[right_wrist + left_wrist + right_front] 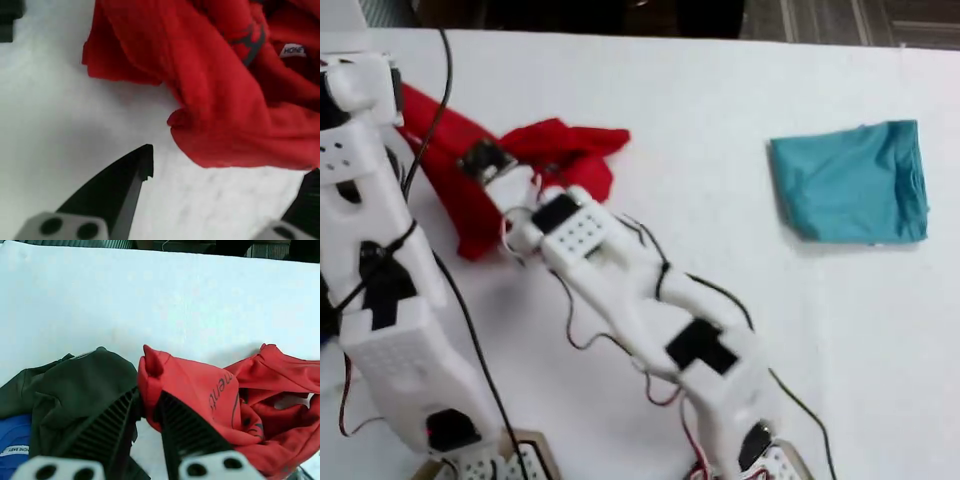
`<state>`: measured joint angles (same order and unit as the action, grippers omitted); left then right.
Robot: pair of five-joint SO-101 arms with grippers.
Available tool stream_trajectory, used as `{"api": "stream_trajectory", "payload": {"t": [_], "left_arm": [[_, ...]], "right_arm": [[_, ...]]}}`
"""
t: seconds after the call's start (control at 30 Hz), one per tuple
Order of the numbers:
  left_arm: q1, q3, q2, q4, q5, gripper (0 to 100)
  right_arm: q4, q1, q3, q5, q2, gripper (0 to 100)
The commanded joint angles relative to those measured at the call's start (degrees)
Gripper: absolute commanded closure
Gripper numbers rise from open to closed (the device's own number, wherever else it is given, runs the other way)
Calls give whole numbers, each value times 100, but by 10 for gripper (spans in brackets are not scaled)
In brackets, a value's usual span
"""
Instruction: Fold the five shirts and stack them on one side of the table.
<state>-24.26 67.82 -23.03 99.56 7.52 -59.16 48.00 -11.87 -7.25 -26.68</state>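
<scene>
Table [720, 90] held a red shirt [570, 150]; left gripper [150, 400] pinched its fold, right gripper [227, 167] gaped beside its edge.

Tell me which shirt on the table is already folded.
The teal shirt, lying alone as a flat, neat rectangle. The red shirt is crumpled, and the dark green shirt and blue shirt lie bunched together.

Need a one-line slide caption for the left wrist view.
Left gripper pinches an edge of the red shirt beside a dark green shirt on the white table.
</scene>
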Motion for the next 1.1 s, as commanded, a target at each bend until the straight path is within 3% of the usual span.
{"api": "stream_trajectory", "payload": {"t": [0.0,0.07,0.13,0.27,0.33,0.43,0.73,1.07], "left_arm": [[-62,163,299,35,53,975],[-62,163,299,44,53,975],[-70,163,299,44,62,975],[-70,163,299,149,62,975],[-62,154,299,158,62,975],[-35,154,290,158,44,975],[677,224,369,158,26,975],[1380,488,1407,167,26,975]], "right_arm": [[66,-215,-932,44,-541,565],[48,-295,-1301,44,-884,570],[-127,-347,-1679,18,-1165,636],[-796,-593,-2400,44,-1508,998],[-1191,-796,-2690,44,-1516,923],[-1727,-1226,-3182,44,-1499,984],[-3556,-2387,-4589,-70,-470,978],[-4189,-3336,-4730,-1231,1464,978]]}}
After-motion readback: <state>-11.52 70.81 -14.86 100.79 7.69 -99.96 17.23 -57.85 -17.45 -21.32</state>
